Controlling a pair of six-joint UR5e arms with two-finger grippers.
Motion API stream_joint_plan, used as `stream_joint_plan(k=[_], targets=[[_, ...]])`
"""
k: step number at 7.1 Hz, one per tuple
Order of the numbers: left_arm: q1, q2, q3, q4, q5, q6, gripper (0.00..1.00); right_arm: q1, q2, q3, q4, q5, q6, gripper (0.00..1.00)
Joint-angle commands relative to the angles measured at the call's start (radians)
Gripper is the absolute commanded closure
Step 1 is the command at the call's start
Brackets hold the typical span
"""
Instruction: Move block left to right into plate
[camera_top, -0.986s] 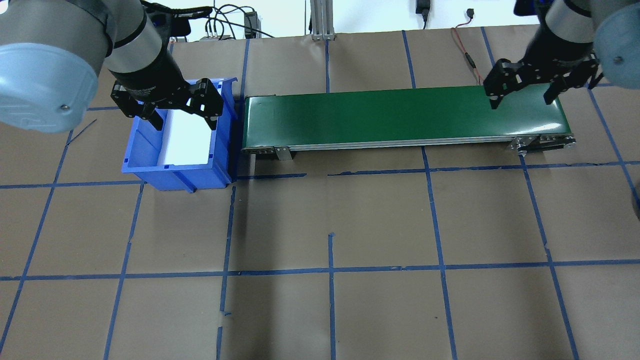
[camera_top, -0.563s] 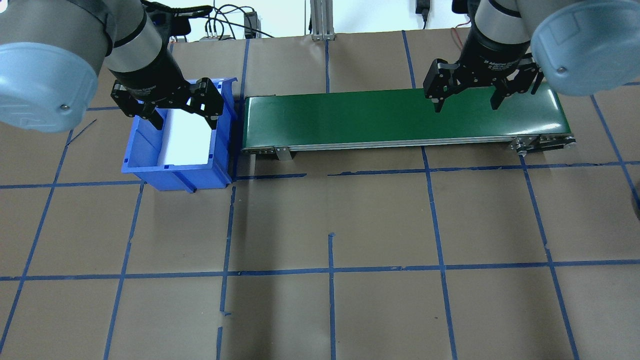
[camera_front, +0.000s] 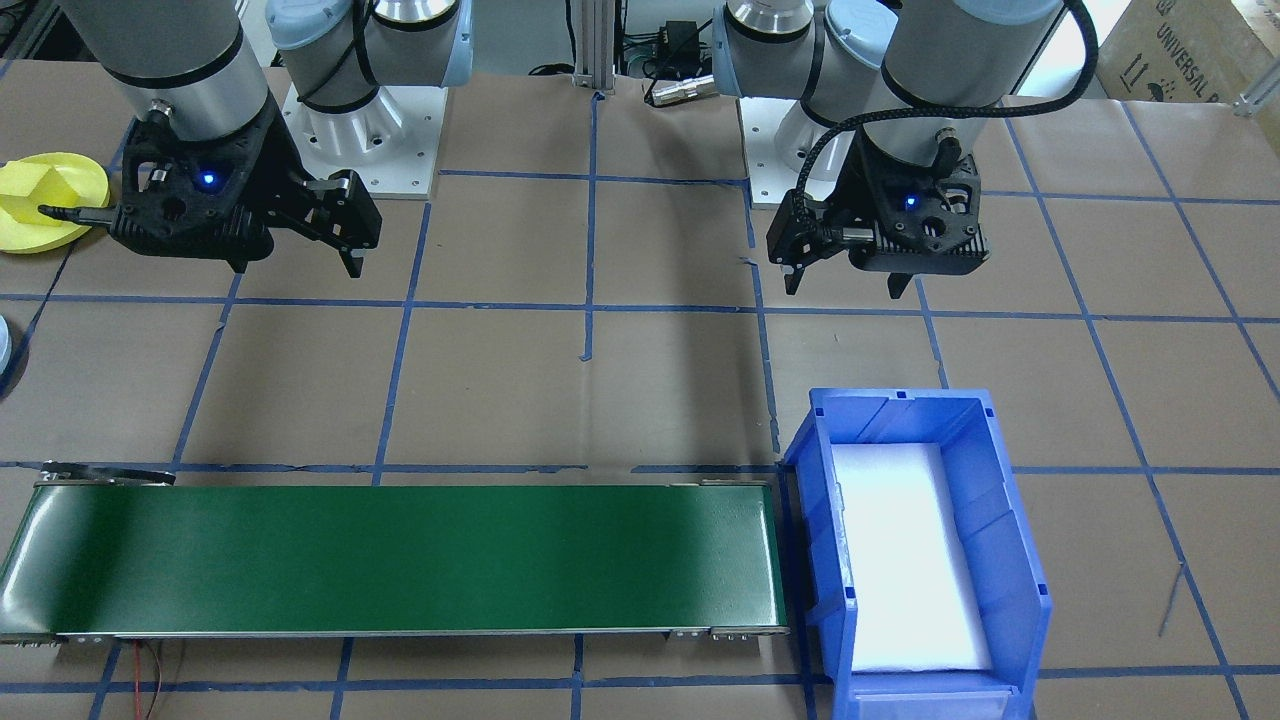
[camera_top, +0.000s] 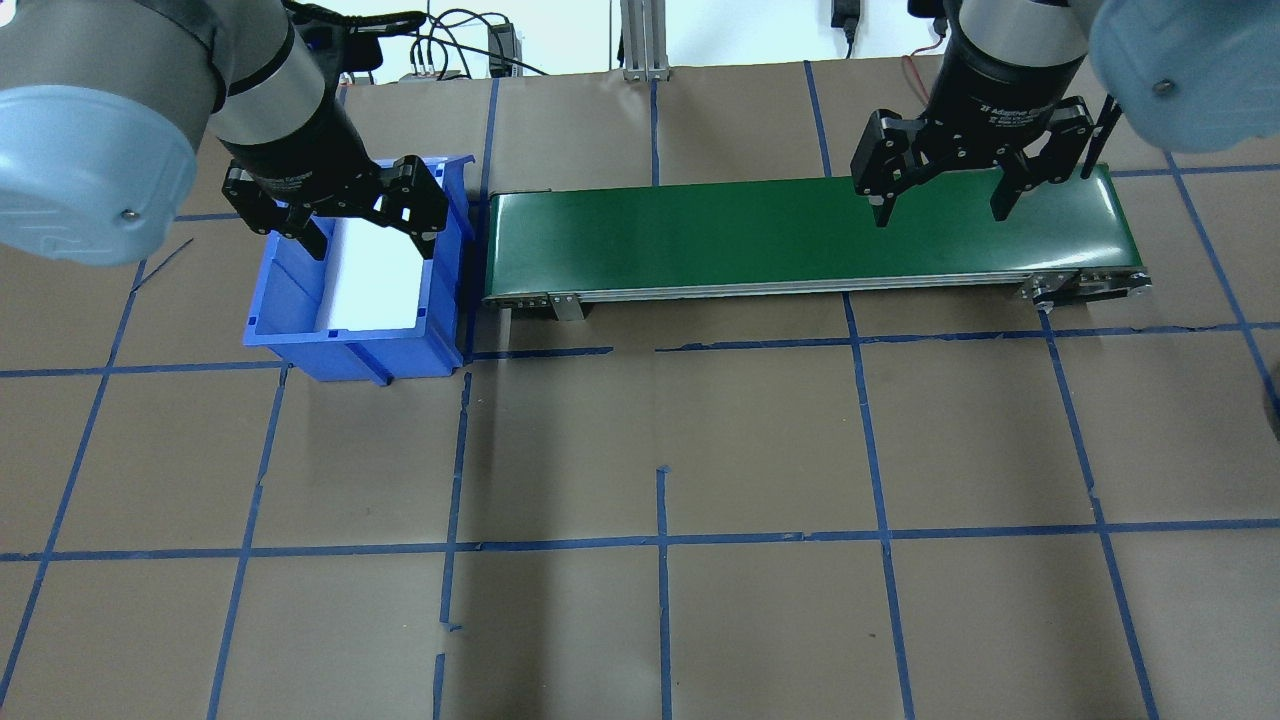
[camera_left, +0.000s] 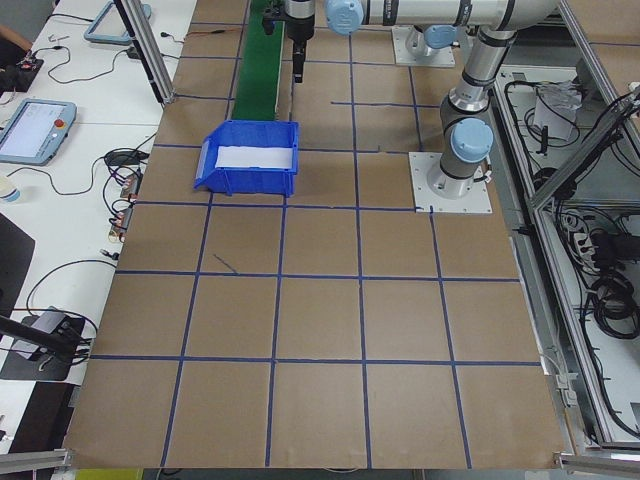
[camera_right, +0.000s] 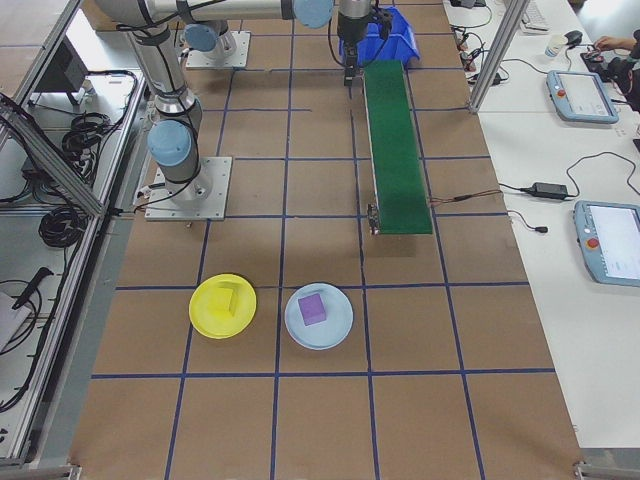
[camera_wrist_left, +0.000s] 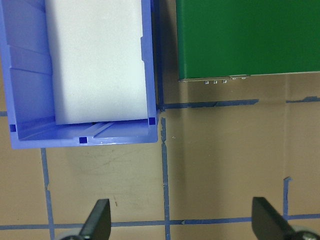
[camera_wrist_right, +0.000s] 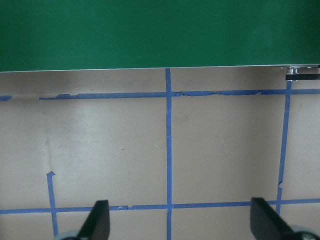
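Round yellow plastic plate (camera_right: 223, 306) already carried one yellow block (camera_right: 229, 299); task judged done or nearly. Pale blue plate (camera_right: 319, 316) beside it held one purple block (camera_right: 313, 308). Left gripper (camera_top: 335, 222) and right gripper (camera_top: 940, 203) both spread wide, empty. One green conveyor belt (camera_top: 800, 235), one blue plastic bin (camera_top: 345, 330), no blocks visible inside.

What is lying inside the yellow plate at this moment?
A yellow block sits inside the yellow plate. In the front-facing view the right gripper covers part of the plate, so no more can be seen there.
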Motion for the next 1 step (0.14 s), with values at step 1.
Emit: stream_joint_plan(k=[1], targets=[[0.000,0.000,0.005,0.000,0.002,0.001,0.00,-0.001,0.000,0.007,0.003,0.010,-0.029,0.00]])
